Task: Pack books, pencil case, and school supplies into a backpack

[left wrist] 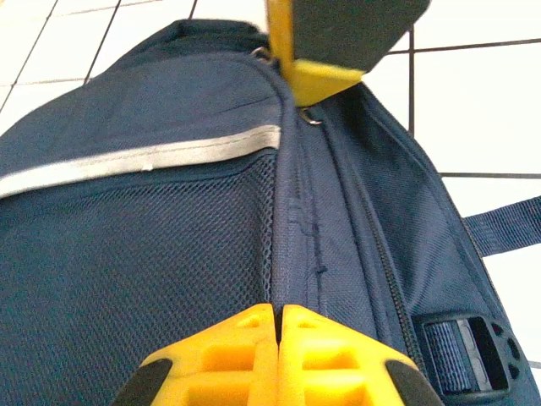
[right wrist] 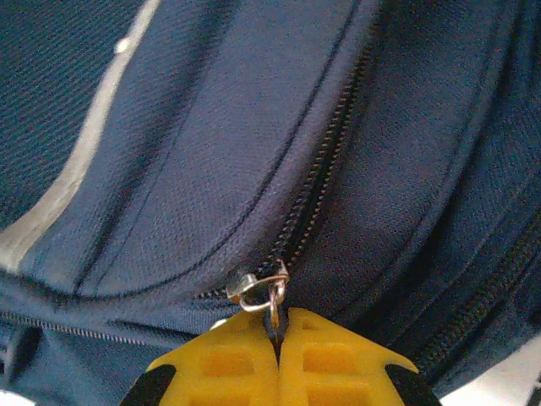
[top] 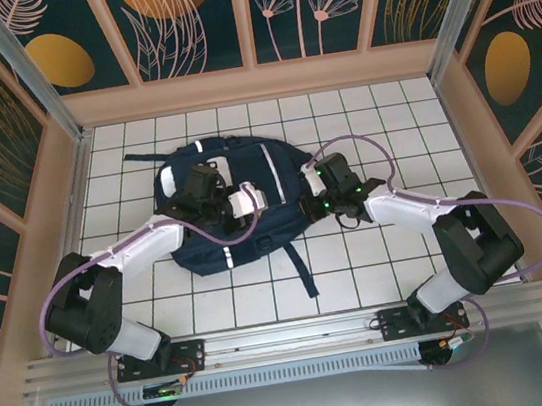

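Backpack lies flat on bench, directly under both jaws. R jaws pinch the zip pull; L jaws are pressed shut at a seam just ahead. Packing prob. done, only zipping seems left.

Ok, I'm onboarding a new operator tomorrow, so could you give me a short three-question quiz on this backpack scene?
1. True or false: the left gripper stands wide open over the backpack.
2. What is the right gripper closed on? A) a shoulder strap B) the zipper pull C) the reflective stripe
3. Fill in: the backpack lies on a white table marked with a ___ of dark lines.

Key: 1 false, it is shut. 2 B. 3 grid.
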Controlling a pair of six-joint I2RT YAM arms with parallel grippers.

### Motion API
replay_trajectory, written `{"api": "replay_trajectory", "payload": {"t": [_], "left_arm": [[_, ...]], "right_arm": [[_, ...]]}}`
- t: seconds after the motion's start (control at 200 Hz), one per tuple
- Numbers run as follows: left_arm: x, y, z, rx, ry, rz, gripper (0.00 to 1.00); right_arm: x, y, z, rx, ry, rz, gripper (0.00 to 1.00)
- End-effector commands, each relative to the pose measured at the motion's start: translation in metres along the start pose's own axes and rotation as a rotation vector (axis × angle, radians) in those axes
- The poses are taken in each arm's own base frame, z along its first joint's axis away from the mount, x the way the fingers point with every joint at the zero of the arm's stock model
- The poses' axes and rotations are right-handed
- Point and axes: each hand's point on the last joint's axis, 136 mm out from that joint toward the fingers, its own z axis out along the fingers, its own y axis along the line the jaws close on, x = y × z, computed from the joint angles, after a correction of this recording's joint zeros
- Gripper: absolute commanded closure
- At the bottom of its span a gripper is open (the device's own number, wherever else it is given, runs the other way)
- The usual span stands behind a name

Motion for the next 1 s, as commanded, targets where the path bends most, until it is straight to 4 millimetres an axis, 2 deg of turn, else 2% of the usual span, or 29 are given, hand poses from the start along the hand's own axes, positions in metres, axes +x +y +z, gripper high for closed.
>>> {"api": "replay_trajectory", "payload": {"t": [0.0,0.095,0.185,0.22,0.255,0.3,0.355,0.405,0.455,0.5,0.641,0.721,0.786,0.856,0.991], "left_arm": [[0.026,0.058,-0.025,-0.175,0.080,-0.120,1.00],[0.022,0.100,-0.043,-0.347,0.018,-0.245,1.00],[0.013,0.132,-0.070,-0.536,-0.075,-0.400,0.87],[0.008,0.138,-0.080,-0.588,-0.116,-0.477,0.74],[0.003,0.139,-0.088,-0.605,-0.158,-0.545,0.69],[-0.002,0.137,-0.096,-0.609,-0.202,-0.651,0.58],[0.004,0.137,-0.107,-0.646,-0.227,-0.841,0.47],[0.022,0.132,-0.116,-0.704,-0.190,-1.033,0.39],[0.040,0.118,-0.123,-0.729,-0.110,-1.186,0.32],[0.050,0.102,-0.125,-0.717,-0.060,-1.290,0.34],[0.060,0.051,-0.118,-0.574,-0.072,-1.635,0.34],[0.064,0.031,-0.102,-0.470,-0.111,-1.789,0.26],[0.066,0.022,-0.085,-0.388,-0.131,-1.847,0.21],[0.080,0.019,-0.073,-0.390,-0.085,-1.901,0.18],[0.084,0.020,-0.052,-0.385,-0.059,-1.921,0.17]], "right_arm": [[0.005,0.006,-0.005,0.060,0.033,-0.071,1.00],[0.002,0.041,-0.005,-0.045,0.013,-0.088,1.00],[-0.003,0.080,-0.002,-0.164,-0.014,-0.099,1.00],[-0.005,0.093,0.000,-0.204,-0.019,-0.098,1.00],[-0.007,0.107,0.003,-0.246,-0.019,-0.100,1.00],[-0.011,0.123,0.008,-0.294,-0.026,-0.101,1.00],[-0.013,0.141,0.014,-0.342,-0.029,-0.109,1.00],[-0.016,0.153,0.020,-0.366,-0.030,-0.120,1.00],[-0.016,0.162,0.026,-0.381,-0.023,-0.135,1.00],[-0.017,0.167,0.031,-0.387,-0.018,-0.143,1.00],[-0.016,0.169,0.035,-0.384,-0.025,-0.173,1.00],[-0.014,0.171,0.033,-0.395,-0.032,-0.187,1.00],[-0.013,0.173,0.030,-0.412,-0.036,-0.195,1.00],[-0.010,0.180,0.026,-0.445,-0.034,-0.203,1.00],[-0.012,0.195,0.020,-0.461,-0.060,-0.243,1.00]]}}
